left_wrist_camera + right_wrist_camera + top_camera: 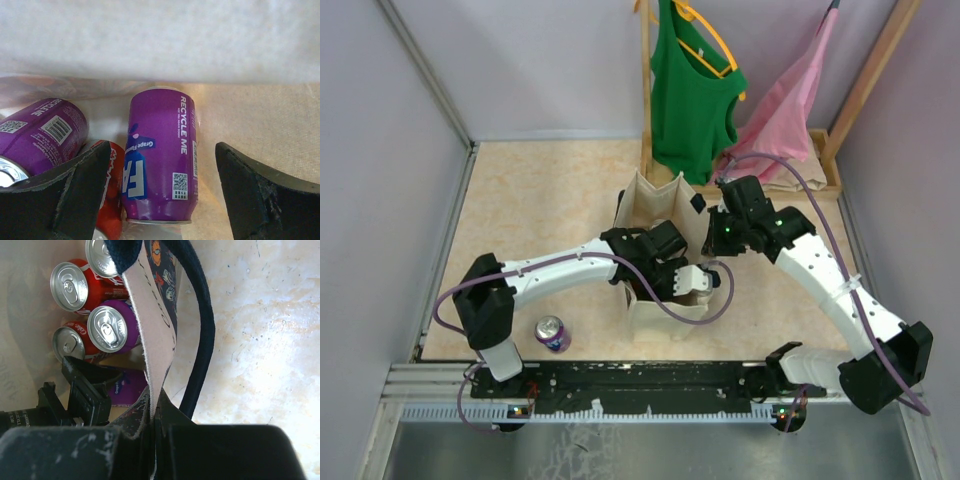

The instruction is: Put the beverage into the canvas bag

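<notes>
- Two grippers are at the bag (655,205): the left gripper (162,150) is down inside it and the right gripper (152,412) is at its rim.
- Left jaws stand spread, with a gap on each side of the can (162,160). It looks released, not gripped.
- That can lies on its side on the bag's floor, straight ahead of the left gripper and between its fingers (65,200). The left arm is much the nearer.
- Its long axis runs along the fingers, away from the wrist. One rim faces the wrist, but I cannot tell which end is the top.
- Right jaws are clenched on the bag's wall, seemingly holding the mouth open.
- The next move, as I judge it, is a straight pull back along that axis, so the fingers clear the can without rolling it.
- A second can (553,333) stands on the table (540,200) near the left arm's base.
</notes>
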